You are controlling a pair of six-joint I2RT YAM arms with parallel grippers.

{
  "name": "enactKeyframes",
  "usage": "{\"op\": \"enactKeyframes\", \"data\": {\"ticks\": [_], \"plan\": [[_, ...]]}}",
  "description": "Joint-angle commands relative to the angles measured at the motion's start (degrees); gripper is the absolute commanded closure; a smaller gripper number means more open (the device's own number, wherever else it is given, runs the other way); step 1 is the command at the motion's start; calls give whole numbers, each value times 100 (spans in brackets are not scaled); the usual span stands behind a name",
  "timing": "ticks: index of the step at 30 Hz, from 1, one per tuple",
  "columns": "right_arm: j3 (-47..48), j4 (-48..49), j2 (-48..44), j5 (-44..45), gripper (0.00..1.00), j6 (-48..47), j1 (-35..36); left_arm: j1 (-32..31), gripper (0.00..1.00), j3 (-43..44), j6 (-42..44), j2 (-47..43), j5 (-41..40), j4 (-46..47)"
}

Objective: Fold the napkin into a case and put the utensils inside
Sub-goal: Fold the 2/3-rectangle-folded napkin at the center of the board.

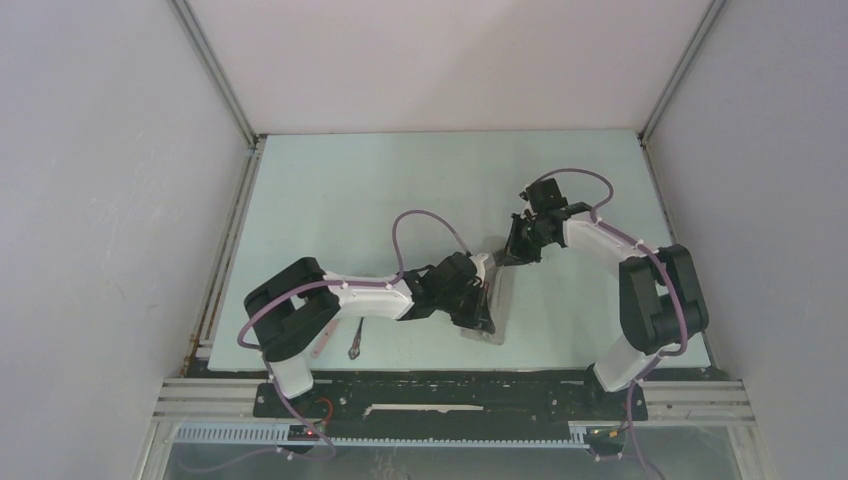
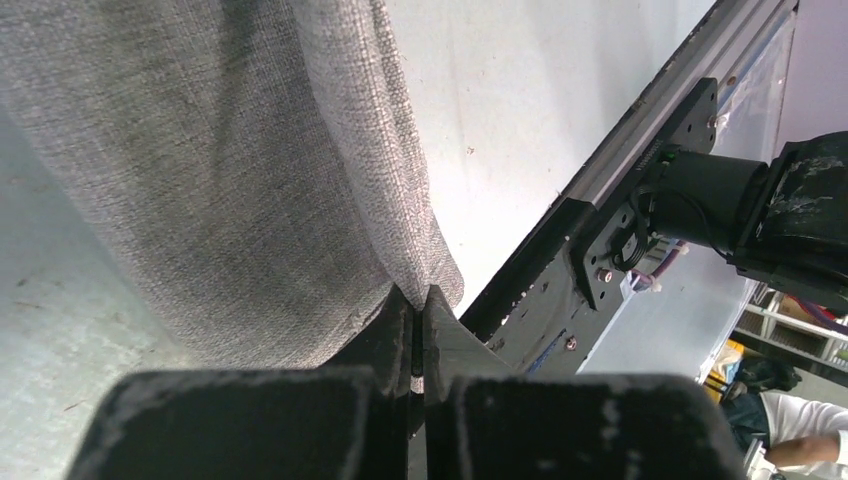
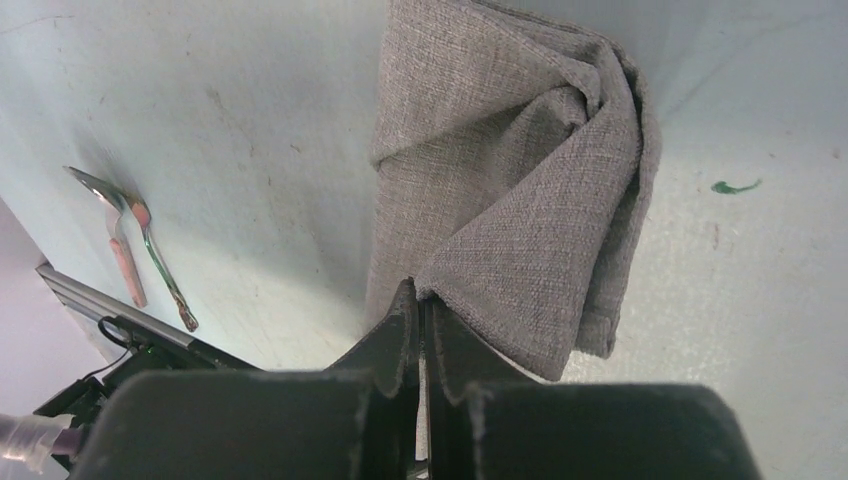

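The grey napkin [image 1: 497, 305] lies folded into a narrow oblong strip near the table's front middle, held between both grippers. My left gripper [image 1: 480, 318] is shut on its near corner; in the left wrist view the cloth [image 2: 230, 170] runs into the closed jaws [image 2: 420, 298]. My right gripper [image 1: 508, 256] is shut on the far end; in the right wrist view a bunched fold of the napkin [image 3: 510, 170] meets the closed jaws [image 3: 420, 292]. The pink-handled spoon [image 3: 118, 240] and the fork [image 3: 160, 265] lie side by side on the table, also visible from above, the spoon [image 1: 320, 345] left of the fork [image 1: 355, 345].
The pale table [image 1: 400, 190] ends in a black front rail [image 1: 450, 385] close behind the left gripper. White walls enclose the left, back and right sides. A small green mark [image 3: 735, 186] is on the table beside the napkin.
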Motion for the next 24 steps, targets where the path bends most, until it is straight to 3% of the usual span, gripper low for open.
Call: {"op": "enactKeyframes", "data": {"ticks": [1,18,21,24], "plan": [[551,73,285,351,100,109,192,73,100,-251,-49,-376,327,223],[1220,62,1294,424,100,301,496,448,97,-751,-66,-444,407,281],[1230,80,1351,432,100,342,507,457,90,-735,-14,-527,395,156],[1232,94,1380,441,100,364,515,457,69,-679,186,-860,107,-222]]}}
